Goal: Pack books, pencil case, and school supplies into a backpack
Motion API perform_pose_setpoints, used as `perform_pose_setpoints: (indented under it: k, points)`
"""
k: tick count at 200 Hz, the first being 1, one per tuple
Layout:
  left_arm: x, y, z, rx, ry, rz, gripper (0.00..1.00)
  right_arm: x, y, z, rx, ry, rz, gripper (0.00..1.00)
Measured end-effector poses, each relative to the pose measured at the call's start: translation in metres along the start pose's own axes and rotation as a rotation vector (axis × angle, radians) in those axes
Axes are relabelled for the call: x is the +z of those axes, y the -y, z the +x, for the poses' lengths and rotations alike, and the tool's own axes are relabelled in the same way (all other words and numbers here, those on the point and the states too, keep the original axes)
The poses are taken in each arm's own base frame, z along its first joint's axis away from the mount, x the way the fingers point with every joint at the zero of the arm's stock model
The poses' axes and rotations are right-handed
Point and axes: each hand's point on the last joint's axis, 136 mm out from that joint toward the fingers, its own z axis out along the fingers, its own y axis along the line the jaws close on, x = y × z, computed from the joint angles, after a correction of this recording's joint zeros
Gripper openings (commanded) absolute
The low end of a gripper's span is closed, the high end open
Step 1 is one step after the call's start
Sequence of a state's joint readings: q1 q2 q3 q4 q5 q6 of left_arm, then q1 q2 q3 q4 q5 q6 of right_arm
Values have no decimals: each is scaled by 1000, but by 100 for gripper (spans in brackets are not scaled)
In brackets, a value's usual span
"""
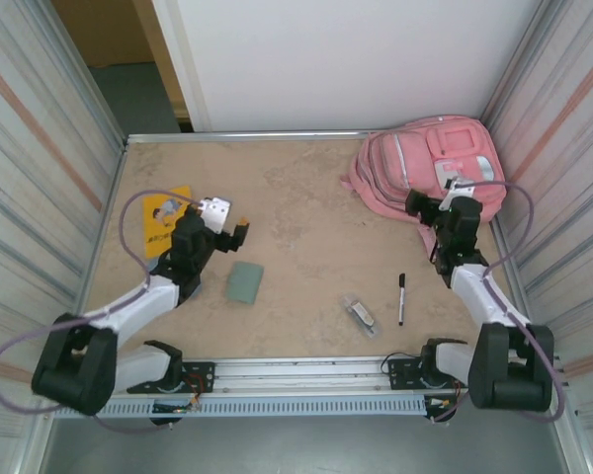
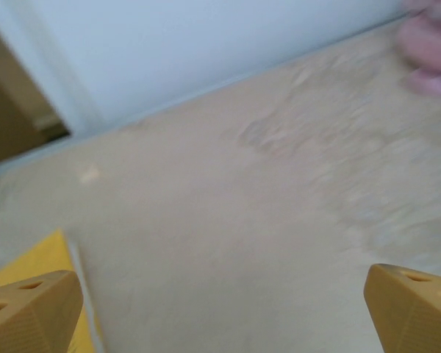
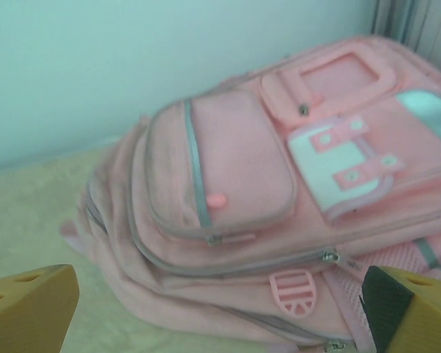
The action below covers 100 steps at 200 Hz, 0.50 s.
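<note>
Top external view has the pink backpack [image 1: 430, 163] lying at the far right of the table [image 1: 306, 197], the right gripper [image 1: 422, 205] gaping empty just before it, the left gripper [image 1: 239, 230] equally wide beside the orange-yellow book [image 1: 163, 219]; left wrist view shows bare table between its fingers [image 2: 29, 309]; right wrist view faces the backpack's front pockets [image 3: 228, 169].

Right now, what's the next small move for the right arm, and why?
Probably ease the right gripper forward onto the zipper pull of the backpack. The jaws stand open just short of the backpack, its zips look closed, and the pen and orange book lie out on the table.
</note>
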State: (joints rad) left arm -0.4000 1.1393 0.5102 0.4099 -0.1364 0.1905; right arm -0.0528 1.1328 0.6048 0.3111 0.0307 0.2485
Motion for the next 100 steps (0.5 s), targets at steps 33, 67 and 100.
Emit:
perform_pose_setpoints:
  k: [33, 67, 100]
  points:
    - [-49, 1, -56, -144, 67, 62, 99, -6, -4, -51, 175, -44, 41, 96]
    - [-105, -14, -60, -437, 69, 50, 99, 29, -34, -32, 119, -226, 39, 88]
    - [-134, -20, -43, -624, 25, 73, 99, 82, -77, 22, -65, -447, 16, 79]
